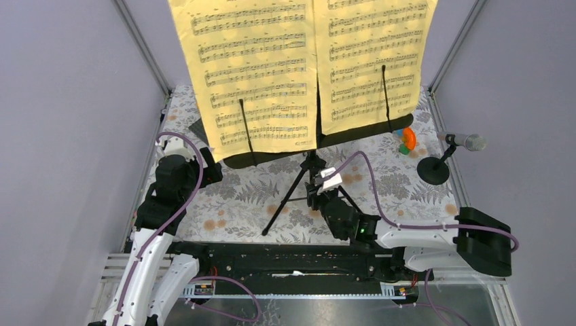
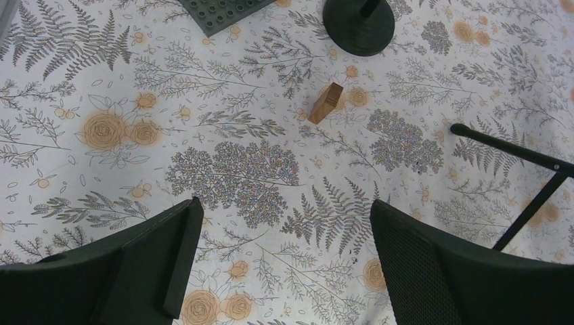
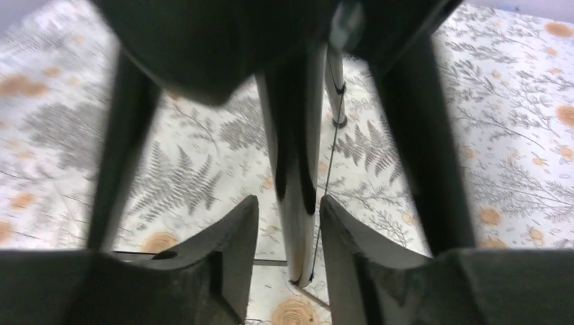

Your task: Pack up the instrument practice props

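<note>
Black music rack on tripod legs (image 1: 265,161) stands upright in the middle of the fern-and-flower patterned tablecloth (image 1: 231,204). Two yellow sheet-music pages (image 1: 255,75) are spread side by side across its front and cover nearly all of it. The right gripper (image 3: 289,203) reaches in low at the stand's central pole, just below where the legs splay. In the right wrist view its two dark fingers sit on either side of the pole with a sliver of cloth showing between pad and pole, so the jaws are parted rather than pinching it.

To the right, near the table's edge, a silver microphone (image 1: 469,141) rests tilted on a short black disc-based post (image 1: 433,170). A small orange, green and blue plastic toy (image 1: 406,140) lies between that post and the rack.

The left gripper (image 2: 284,206) hangs over bare cloth at the table's left side, spread wide and holding nothing. Ahead of it lie a small tan wooden block (image 2: 326,103), a second round black disc base (image 2: 359,26) and a grey studded building plate (image 2: 227,10).
</note>
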